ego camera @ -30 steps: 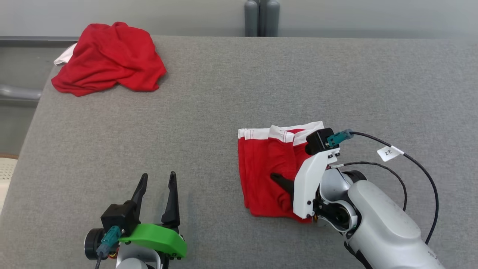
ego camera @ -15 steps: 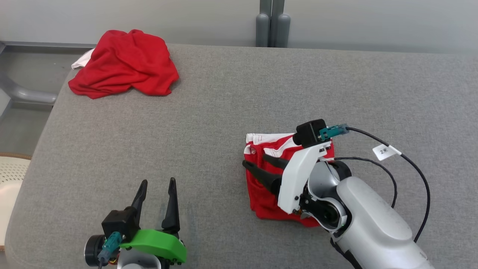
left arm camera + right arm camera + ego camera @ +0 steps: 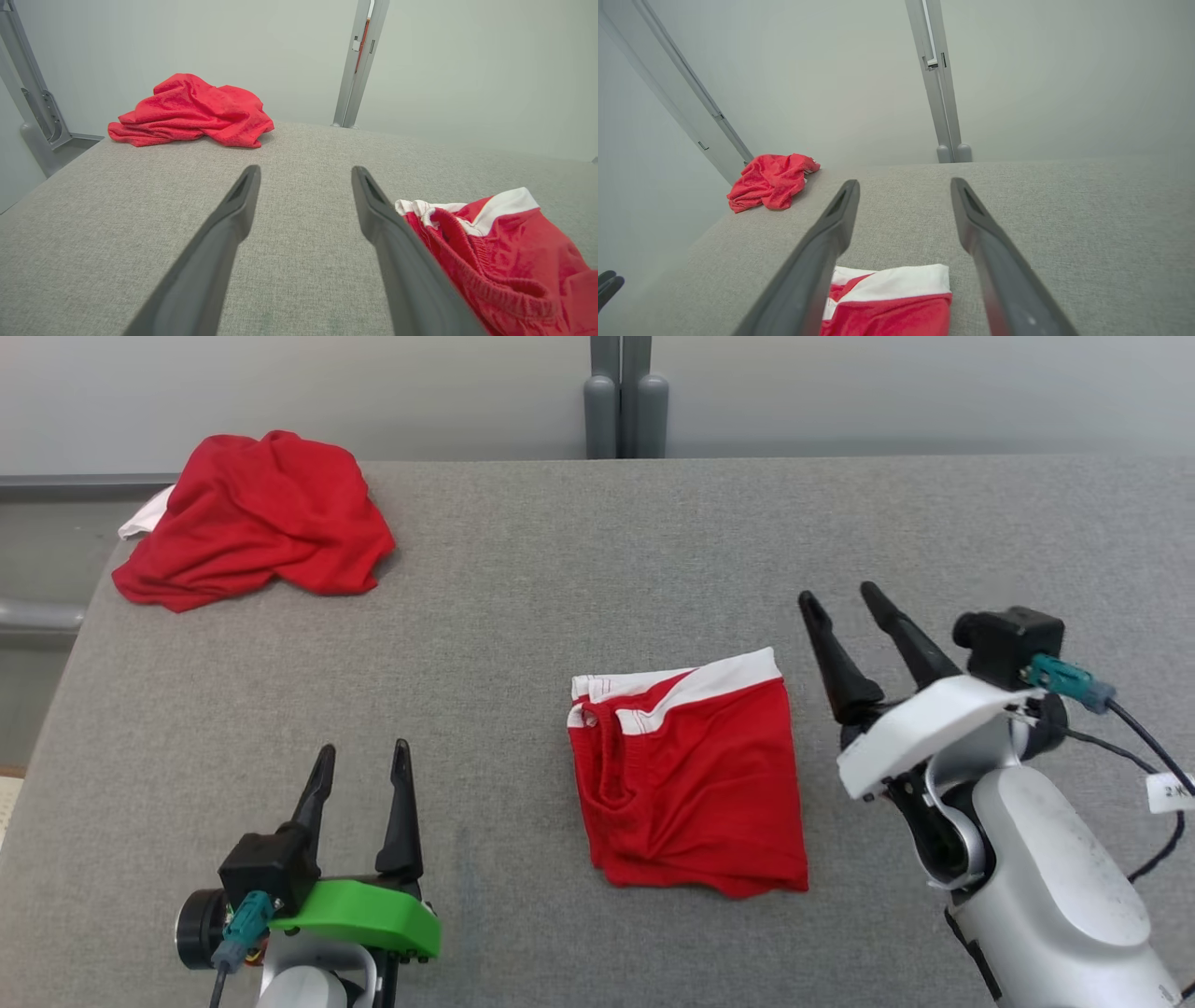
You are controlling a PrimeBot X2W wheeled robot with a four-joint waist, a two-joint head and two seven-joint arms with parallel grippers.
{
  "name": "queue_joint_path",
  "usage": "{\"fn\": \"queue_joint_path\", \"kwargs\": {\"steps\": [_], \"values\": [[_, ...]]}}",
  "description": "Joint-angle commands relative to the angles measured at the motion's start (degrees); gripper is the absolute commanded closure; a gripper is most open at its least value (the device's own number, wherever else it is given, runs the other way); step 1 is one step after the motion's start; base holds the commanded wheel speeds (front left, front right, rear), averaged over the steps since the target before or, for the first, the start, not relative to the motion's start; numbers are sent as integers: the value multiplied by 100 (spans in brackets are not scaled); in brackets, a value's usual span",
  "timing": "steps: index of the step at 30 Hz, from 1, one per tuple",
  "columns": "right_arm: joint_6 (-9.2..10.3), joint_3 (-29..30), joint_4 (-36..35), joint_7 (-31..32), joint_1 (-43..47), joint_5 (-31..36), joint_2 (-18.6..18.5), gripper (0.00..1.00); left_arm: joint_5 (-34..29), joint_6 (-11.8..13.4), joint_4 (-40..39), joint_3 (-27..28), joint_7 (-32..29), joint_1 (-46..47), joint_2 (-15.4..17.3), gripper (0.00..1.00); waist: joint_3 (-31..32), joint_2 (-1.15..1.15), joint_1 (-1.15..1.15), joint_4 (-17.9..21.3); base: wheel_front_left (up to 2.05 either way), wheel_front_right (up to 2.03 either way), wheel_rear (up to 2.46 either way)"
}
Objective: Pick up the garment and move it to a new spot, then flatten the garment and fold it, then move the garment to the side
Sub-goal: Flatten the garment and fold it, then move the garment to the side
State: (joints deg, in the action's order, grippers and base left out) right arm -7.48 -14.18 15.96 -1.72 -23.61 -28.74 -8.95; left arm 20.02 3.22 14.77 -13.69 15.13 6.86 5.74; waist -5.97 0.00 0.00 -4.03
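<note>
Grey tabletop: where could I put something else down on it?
The widest bare stretch of the tabletop runs between the crumpled red garment at the far left corner and the far right edge. Another lies between the left gripper and the folded red shorts. It is tight between the shorts and the right gripper.

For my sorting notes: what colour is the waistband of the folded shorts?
White waistband on red shorts; head view shows it best.

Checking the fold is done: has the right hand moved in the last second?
Yes. The right hand was on the folded shorts; now it is clear, off their right side.
</note>
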Motion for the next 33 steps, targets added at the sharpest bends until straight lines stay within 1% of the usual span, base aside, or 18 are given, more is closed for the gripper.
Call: {"fn": "queue_joint_path", "kwargs": {"steps": [1, 6, 10, 16, 20, 25, 33], "values": [[-2, 113, 16, -221, 147, 150, -18, 0, -86, 43, -33, 37, 1, 63, 24, 0, 49, 0, 0, 122, 0, 0, 0], [-2, 423, 77, -963, 566, 783, 14, 0, -117, 64, -99, 144, 1, -91, 51, 0, 96, 0, 0, 299, 0, 0, 0], [-2, 637, 78, -1243, 896, 1183, 162, 0, -172, 88, -179, 232, 1, -239, 56, 0, 140, 0, 0, 393, 0, 0, 0], [-2, 828, -20, -1354, 1352, 1470, 401, 0, -253, 128, -276, 383, 1, -567, -24, 0, 232, 0, 0, 460, 0, 0, 0], [-2, 1002, -259, -1351, 1589, 1571, 516, 0, -293, 120, -303, 456, 1, -766, -65, 0, 306, 0, 0, 469, 0, 0, 0], [-2, 1124, -420, -1353, 1742, 1655, 580, 0, -323, 77, -287, 498, 1, -865, -114, 0, 366, 0, 0, 451, 0, 0, 0], [-2, 1146, -403, -1354, 1765, 1709, 602, 0, -422, 48, -273, 547, 1, -868, -159, 0, 367, 0, 0, 416, 0, 0, 0]]}}
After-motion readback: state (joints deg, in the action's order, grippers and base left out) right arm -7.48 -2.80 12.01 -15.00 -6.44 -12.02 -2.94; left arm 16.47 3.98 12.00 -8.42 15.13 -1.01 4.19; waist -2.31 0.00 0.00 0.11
